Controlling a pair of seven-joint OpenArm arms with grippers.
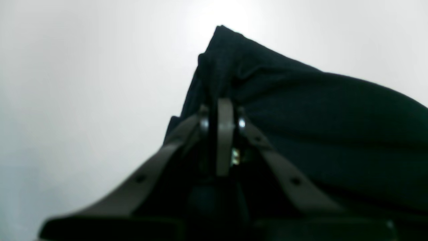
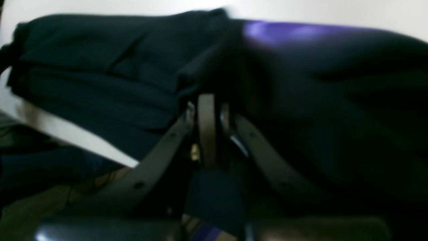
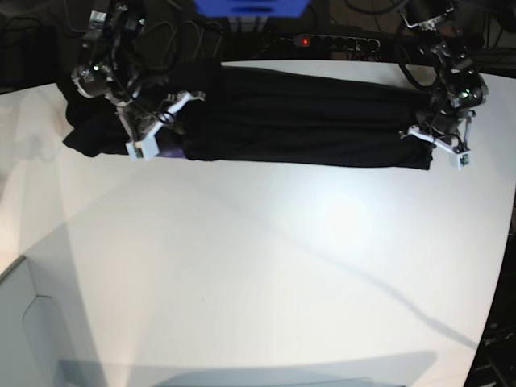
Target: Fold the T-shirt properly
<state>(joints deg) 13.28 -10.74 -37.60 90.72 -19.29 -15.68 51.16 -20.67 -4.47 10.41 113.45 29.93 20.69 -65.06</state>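
The black T-shirt (image 3: 298,121) lies stretched in a long band along the far side of the white table (image 3: 266,266). My left gripper (image 3: 423,135) is at the shirt's right end in the base view, shut on a fold of the black cloth (image 1: 317,117); its tips (image 1: 223,103) are buried in the fabric. My right gripper (image 3: 165,121) is at the shirt's left end, shut on bunched cloth (image 2: 100,67), with its tips (image 2: 207,100) pressed into it. No orange label shows.
A power strip with a red light (image 3: 322,40) and cables lie behind the table. A blue box (image 3: 250,6) stands at the top edge. The table's edge (image 2: 67,134) runs just beside my right gripper.
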